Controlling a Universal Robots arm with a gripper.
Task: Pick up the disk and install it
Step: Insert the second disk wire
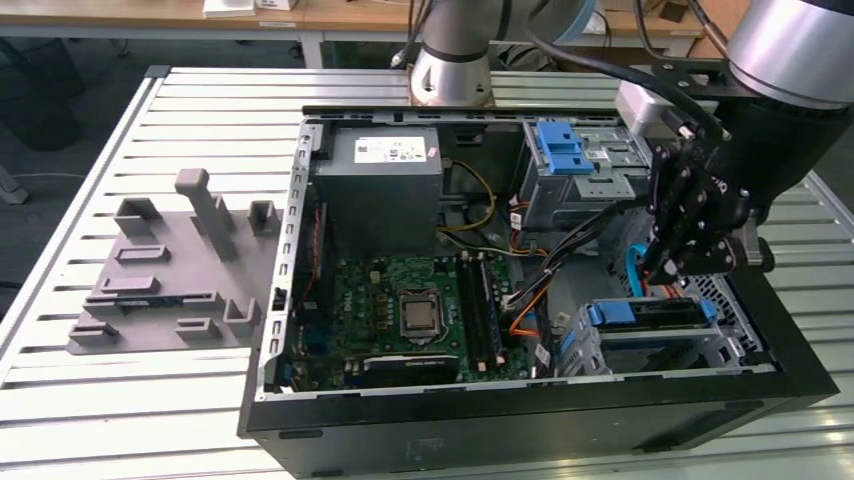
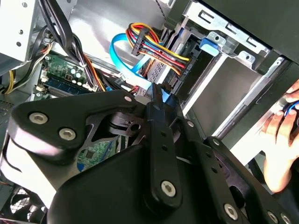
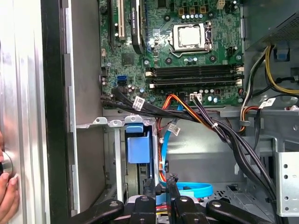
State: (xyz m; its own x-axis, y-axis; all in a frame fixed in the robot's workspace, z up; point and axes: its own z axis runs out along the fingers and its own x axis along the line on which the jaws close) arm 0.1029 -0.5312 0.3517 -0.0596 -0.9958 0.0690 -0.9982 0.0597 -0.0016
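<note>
A: Nearest first. What is the black two-fingered gripper [image 3: 161, 186] doing?

B: It hangs inside the open black computer case [image 1: 534, 410], at the case's drive-bay end. In the first wrist view the fingertips [image 3: 150, 186] stand close together with a slim gap between them. They pinch nothing. Loose wiring shows behind the gap.

A: And the disk?

B: The silver-grey hard drive with a blue carrier frame [image 3: 139, 144] sits in the metal drive cage inside the case, just beyond the fingertips. Only its blue end shows well. In the exterior view it is the blue bar [image 1: 647, 312] at the top of the cage, just beside the gripper [image 1: 674, 265]. I cannot tell whether they touch.

A: Anything else inside the case?

B: A flat blue ribbon cable [image 3: 196, 190] curls near the fingers. The green circuit board [image 1: 414, 300] lies on the case floor, further in. A blue plastic latch [image 1: 561, 148] tops the second cage at the case's far end.

A: Outside the case?

B: A person's hand [image 3: 7, 191] is beside the case's outer wall. On the slatted metal table [image 1: 134, 400], on the exterior view's left of the case, stands a grey moulded holder block [image 1: 160, 290] with a thin dark memory stick in it.
</note>
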